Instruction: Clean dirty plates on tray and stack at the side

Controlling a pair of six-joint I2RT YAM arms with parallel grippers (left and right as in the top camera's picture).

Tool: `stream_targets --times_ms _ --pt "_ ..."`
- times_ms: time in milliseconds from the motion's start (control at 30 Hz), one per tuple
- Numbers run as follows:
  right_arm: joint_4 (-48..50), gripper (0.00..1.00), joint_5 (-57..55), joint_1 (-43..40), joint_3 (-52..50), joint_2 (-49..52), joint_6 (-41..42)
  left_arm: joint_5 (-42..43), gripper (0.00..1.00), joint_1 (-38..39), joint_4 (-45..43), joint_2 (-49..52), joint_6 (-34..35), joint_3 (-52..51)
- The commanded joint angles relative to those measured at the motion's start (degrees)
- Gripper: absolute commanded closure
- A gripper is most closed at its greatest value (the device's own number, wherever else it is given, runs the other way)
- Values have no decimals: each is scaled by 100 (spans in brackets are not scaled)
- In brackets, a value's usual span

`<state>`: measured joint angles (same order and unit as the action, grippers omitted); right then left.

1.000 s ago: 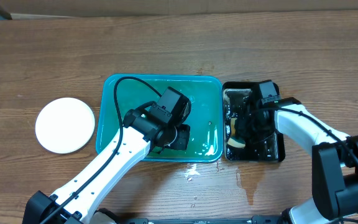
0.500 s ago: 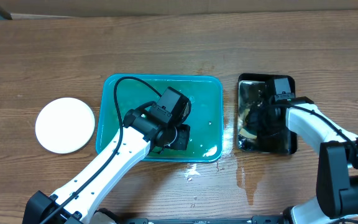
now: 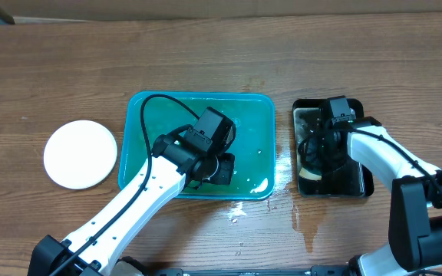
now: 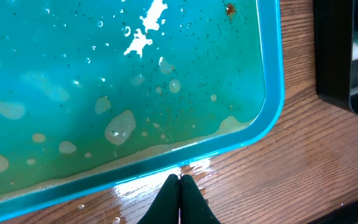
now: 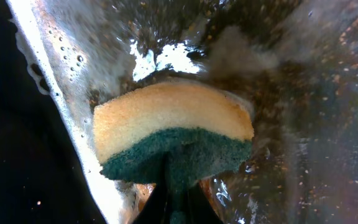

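the black tray (image 3: 361,182) has shifted right with the right gripper (image 5: 178,186), clamped on the sponge (image 5: 173,134); left gripper (image 4: 180,186) is closed, empty; no plates look stacked, task not yet done.

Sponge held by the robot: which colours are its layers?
Sponge: tan-yellow over dark green; right wrist view.

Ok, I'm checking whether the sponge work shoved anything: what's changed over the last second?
The black tray slid right, away from the teal tray; the right gripper, shut on the sponge, went with it. Wet table shows between the trays. The left gripper, teal tray and white plate stayed put.
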<state>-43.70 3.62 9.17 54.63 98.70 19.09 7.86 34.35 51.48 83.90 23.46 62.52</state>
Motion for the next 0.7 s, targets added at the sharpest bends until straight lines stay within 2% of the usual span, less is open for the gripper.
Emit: stream_targets --times_ms 0,267,433,567,667 --pt "-17 96 -203 -66 188 111 -234 -61 96 -26 -9 -103 -11 107" --pt "-105 96 164 122 295 42 -833 -83 96 -26 -11 -103 -11 107" --pt "-59 96 763 466 295 42 -1495 -81 96 -26 -7 -103 -11 107" --pt "-48 96 750 699 297 42 -1657 -81 96 -26 -9 -103 -11 107" --pt "-39 96 304 715 326 42 -1342 -81 96 -26 -7 -103 -11 107"
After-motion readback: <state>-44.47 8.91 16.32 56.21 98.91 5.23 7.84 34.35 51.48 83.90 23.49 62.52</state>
